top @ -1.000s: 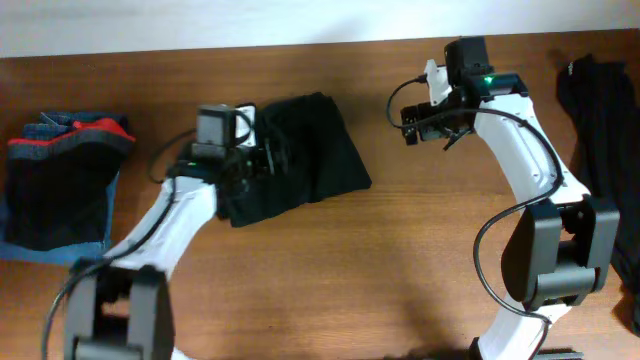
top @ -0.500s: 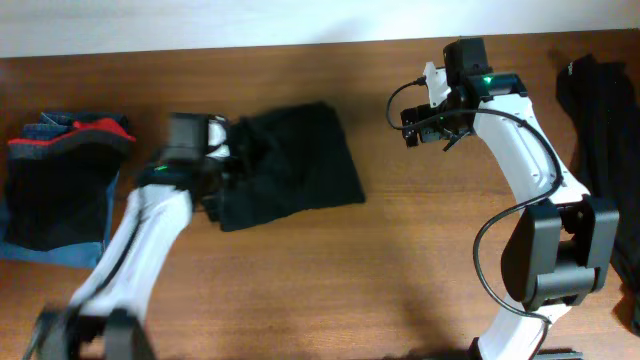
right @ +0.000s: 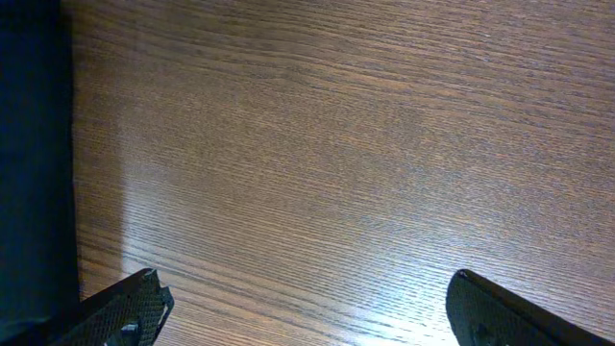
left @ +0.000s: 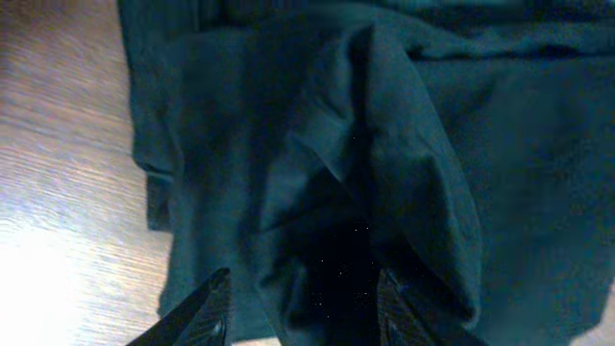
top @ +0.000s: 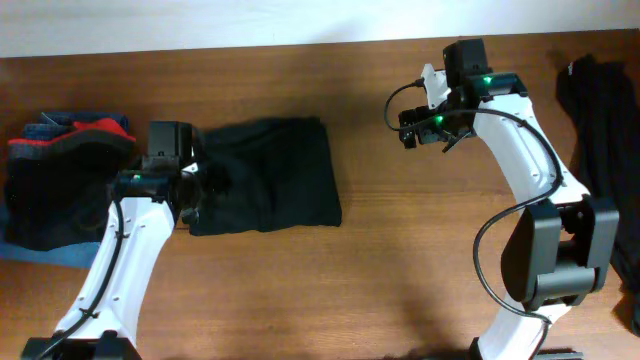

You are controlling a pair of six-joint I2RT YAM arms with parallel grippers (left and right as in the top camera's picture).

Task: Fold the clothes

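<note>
Left wrist view: the left gripper [left: 300, 317] has its two dark fingers set on either side of a raised ridge of the black garment [left: 384, 144], and the cloth is not gripped between them; the rest of the fabric lies flat beyond, with a folded edge against the wooden table [left: 58, 144] at the left. Right wrist view: the right gripper [right: 312, 322] has its fingers spread wide apart with only wood grain under them; a dark band along the left border cannot be identified. Overhead view: the garment lies as a rough rectangle left of the table's centre, the left gripper at its left edge. Just beside that arm's wrist, further left, sits a stack of folded clothes [top: 50, 205], topped by a red-trimmed piece [top: 85, 135] and resting on a blue piece [top: 60, 255]; the stack is close to the garment's left edge. The right gripper is well apart from the garment, above and to its right. A pile of dark clothes [top: 600, 110] lies at the far right edge, behind the right arm
</note>
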